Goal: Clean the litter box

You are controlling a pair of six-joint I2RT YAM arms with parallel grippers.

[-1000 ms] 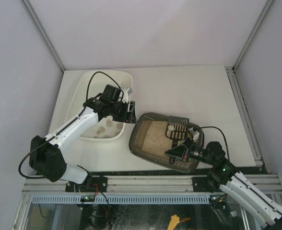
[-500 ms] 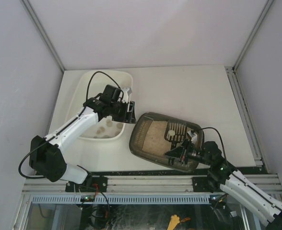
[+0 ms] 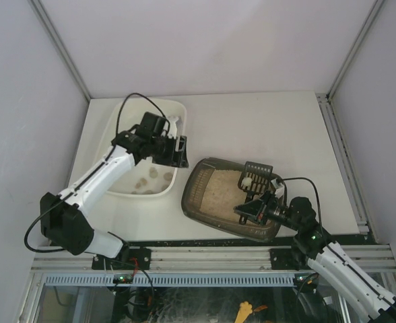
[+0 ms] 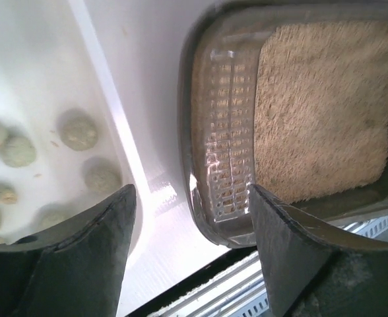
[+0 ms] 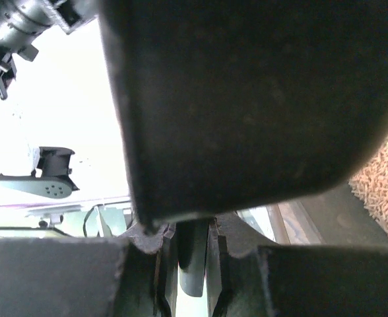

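The dark translucent litter box (image 3: 201, 202) with beige litter sits at the front centre of the table; it also shows in the left wrist view (image 4: 210, 99). My right gripper (image 3: 250, 210) is shut on the handle of a dark slotted scoop (image 3: 255, 173), whose head is tilted up above the box's right end. In the right wrist view the scoop (image 5: 247, 92) fills the frame and its handle sits between the fingers (image 5: 158, 264). My left gripper (image 3: 176, 152) is open and empty above the right rim of the white tub (image 3: 117, 121).
The white tub holds several grey-green clumps (image 4: 78, 131). The table's near edge with its metal rail (image 3: 205, 259) lies just below the litter box. White walls close in the back and sides.
My right gripper has tipped the scoop's head up and to the right. My left gripper has moved slightly back and left over the tub rim.
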